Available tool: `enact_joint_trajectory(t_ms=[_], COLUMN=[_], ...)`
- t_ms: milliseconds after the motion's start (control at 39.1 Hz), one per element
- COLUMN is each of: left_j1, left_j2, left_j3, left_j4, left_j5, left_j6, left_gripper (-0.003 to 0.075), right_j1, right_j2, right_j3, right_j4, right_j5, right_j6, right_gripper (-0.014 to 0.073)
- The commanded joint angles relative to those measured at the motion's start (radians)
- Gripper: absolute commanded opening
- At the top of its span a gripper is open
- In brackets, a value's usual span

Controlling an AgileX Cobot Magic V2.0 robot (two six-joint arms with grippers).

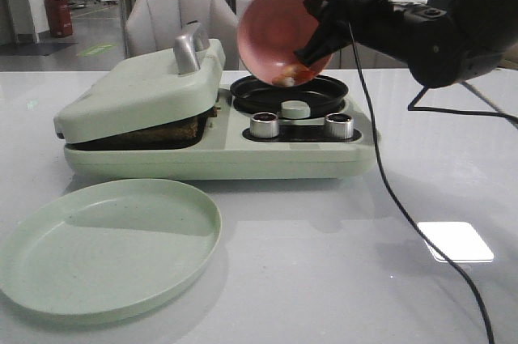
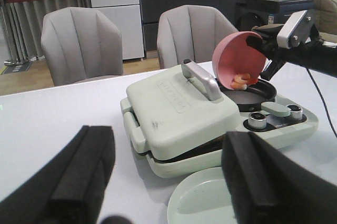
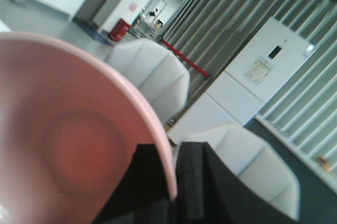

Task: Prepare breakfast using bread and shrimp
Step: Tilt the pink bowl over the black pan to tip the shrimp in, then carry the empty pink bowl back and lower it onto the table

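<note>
My right gripper (image 1: 317, 36) (image 3: 175, 155) is shut on the rim of a pink bowl (image 1: 271, 28) (image 3: 63, 145). The bowl is tipped steeply over the round black pan (image 1: 324, 89) of the pale green breakfast maker (image 1: 243, 146). The shrimp (image 1: 285, 78) (image 2: 241, 81) lies at the bowl's lowest edge, just above the pan. A dark brown edge of bread (image 1: 154, 135) shows under the maker's nearly closed lid (image 1: 146, 89). My left gripper (image 2: 168, 192) is open with nothing between its fingers, held back from the maker (image 2: 184, 113) and above the table.
An empty pale green plate (image 1: 105, 239) (image 2: 210, 203) lies in front of the maker. Two metal knobs (image 1: 265, 125) sit on its front panel. A black cable (image 1: 405, 214) trails from the right arm across the table. Grey chairs (image 1: 178, 16) stand behind.
</note>
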Motion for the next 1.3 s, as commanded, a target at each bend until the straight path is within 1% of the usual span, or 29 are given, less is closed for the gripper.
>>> enact_joint_trajectory(t_ms=[0, 51, 153, 281, 435, 511, 639, 690, 767, 844, 972, 1023, 1049, 1100, 1176, 1279], left_j1=[-0.003, -0.003, -0.003, -0.003, -0.003, -0.003, -0.003, -0.003, -0.003, -0.003, -0.003, -0.003, -0.003, -0.003, -0.003, -0.003], left_j2=[0.012, 0.012, 0.012, 0.012, 0.012, 0.012, 0.012, 0.012, 0.012, 0.012, 0.012, 0.012, 0.012, 0.012, 0.012, 0.012], left_j3=[-0.026, -0.026, -0.026, -0.026, -0.026, -0.026, -0.026, -0.026, -0.026, -0.026, -0.026, -0.026, -0.026, -0.026, -0.026, -0.026], left_j4=[-0.014, -0.014, -0.014, -0.014, -0.014, -0.014, -0.014, -0.014, -0.014, -0.014, -0.014, -0.014, -0.014, -0.014, -0.014, -0.014], left_j5=[-0.078, -0.078, -0.078, -0.078, -0.078, -0.078, -0.078, -0.078, -0.078, -0.078, -0.078, -0.078, -0.078, -0.078, -0.078, -0.078], left_j6=[-0.012, -0.012, -0.012, -0.012, -0.012, -0.012, -0.012, -0.012, -0.012, -0.012, -0.012, -0.012, -0.012, -0.012, -0.012, -0.012], left_gripper=[0.0490, 0.0490, 0.0490, 0.0490, 0.0490, 0.0490, 0.0490, 0.0490, 0.0490, 0.0490, 0.0490, 0.0490, 0.0490, 0.0490, 0.0490, 0.0490], right_j1=[-0.004, -0.004, -0.004, -0.004, -0.004, -0.004, -0.004, -0.004, -0.004, -0.004, -0.004, -0.004, -0.004, -0.009, -0.021, -0.047], right_j2=[-0.064, -0.064, -0.065, -0.066, -0.066, -0.066, -0.066, -0.066, -0.069, -0.080, -0.112, -0.133, -0.150, -0.180, -0.235, -0.300], right_j3=[-0.024, -0.024, -0.027, -0.054, -0.111, -0.136, -0.160, -0.165, -0.166, -0.166, -0.166, -0.166, -0.166, -0.166, -0.166, -0.166], right_j4=[0.020, 0.022, 0.013, -0.062, -0.146, -0.152, -0.150, -0.129, -0.066, 0.039, 0.331, 0.446, 0.509, 0.603, 0.697, 0.719], right_j5=[-0.080, -0.076, -0.082, -0.057, 0.064, 0.105, 0.105, 0.108, 0.112, 0.119, 0.126, 0.158, 0.178, 0.247, 0.395, 0.614], right_j6=[-0.164, -0.221, -0.265, -0.268, -0.268, -0.269, -0.269, -0.266, -0.245, -0.157, 0.053, 0.151, 0.179, 0.215, 0.224, 0.224], right_gripper=[0.0141, 0.0141, 0.0141, 0.0141, 0.0141, 0.0141, 0.0141, 0.0141, 0.0141, 0.0141, 0.0141, 0.0141, 0.0141, 0.0141, 0.0141, 0.0141])
